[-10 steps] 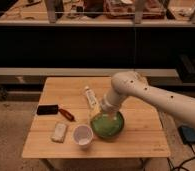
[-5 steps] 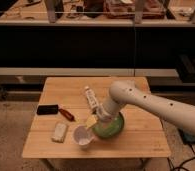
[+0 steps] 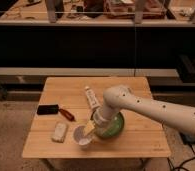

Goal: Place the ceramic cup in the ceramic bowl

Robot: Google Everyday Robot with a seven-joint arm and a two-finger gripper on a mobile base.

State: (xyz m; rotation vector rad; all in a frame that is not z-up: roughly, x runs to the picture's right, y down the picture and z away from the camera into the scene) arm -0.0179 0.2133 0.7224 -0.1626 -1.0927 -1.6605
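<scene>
The ceramic cup [image 3: 82,136] is small, round and white, and stands upright near the front edge of the wooden table [image 3: 136,90]. The ceramic bowl [image 3: 114,128] is wide and green, just right of the cup, partly hidden by my arm. My gripper [image 3: 90,128] reaches down from the white arm over the bowl's left rim, right at the cup's upper right edge. Whether it touches the cup cannot be told.
A whitish rectangular block [image 3: 59,132] lies left of the cup. A black flat object [image 3: 47,109] and a red-handled tool [image 3: 67,114] lie at the left. A white tube [image 3: 91,97] lies behind the bowl. A dark shelf unit stands behind the table.
My arm has swung left and lower, bringing the gripper from over the bowl down to the cup's edge. The cup and bowl have not moved.
</scene>
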